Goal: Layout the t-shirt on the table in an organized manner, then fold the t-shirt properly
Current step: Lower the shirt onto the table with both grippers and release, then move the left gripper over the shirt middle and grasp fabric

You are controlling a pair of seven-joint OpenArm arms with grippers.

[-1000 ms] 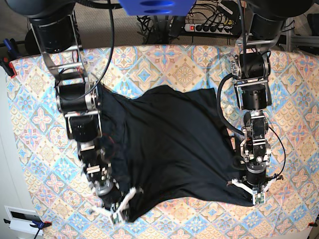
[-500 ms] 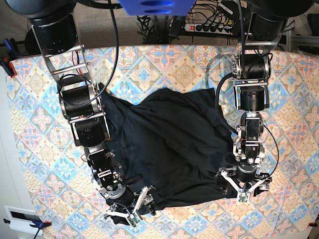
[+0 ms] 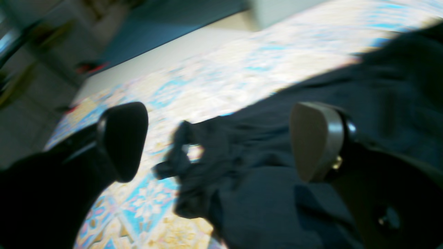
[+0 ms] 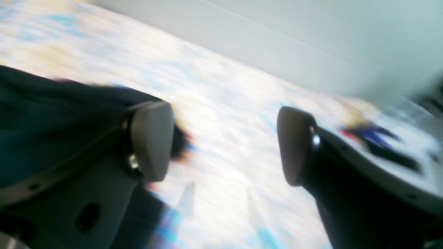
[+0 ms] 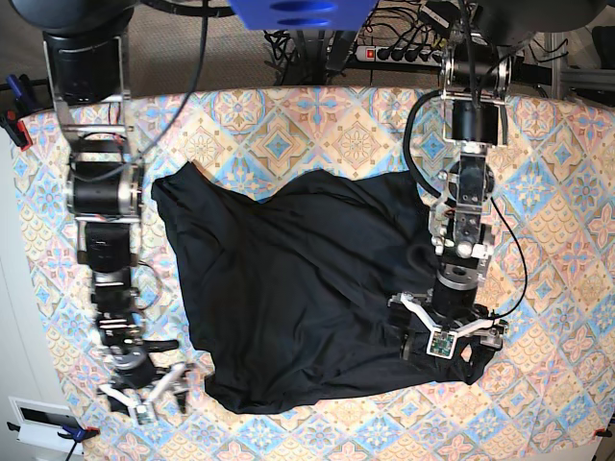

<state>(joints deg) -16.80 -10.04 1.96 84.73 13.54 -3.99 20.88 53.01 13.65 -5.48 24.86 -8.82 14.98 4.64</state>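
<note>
- The counter spans the whole base view, draped in pastel diamond-tile cloth; the wrist views catch only blurred strips of that pattern.
- The t-shirt lies spread on the middle of the counter, black and rumpled, its far-left corner peaked and its near hem uneven.
- The left arm reaches down the right side of the base view from the far edge, wrist pointing toward the near edge, with the left claw over the shirt's near-right corner.
- The right arm runs down the left side of the base view, clear of the fabric, ending in the right claw over bare patterned cloth near the near-left corner of the counter.
- Left claw: fingers spread wide, nothing between them. Its wrist view shows what the base view hides, a bunched tip of shirt on the counter between the two pads, with dark fabric running off to the right.
- Right claw: fingers also spread wide and empty. Its wrist view shows blurred tile pattern between the pads, and an edge of shirt behind the left pad.
</note>
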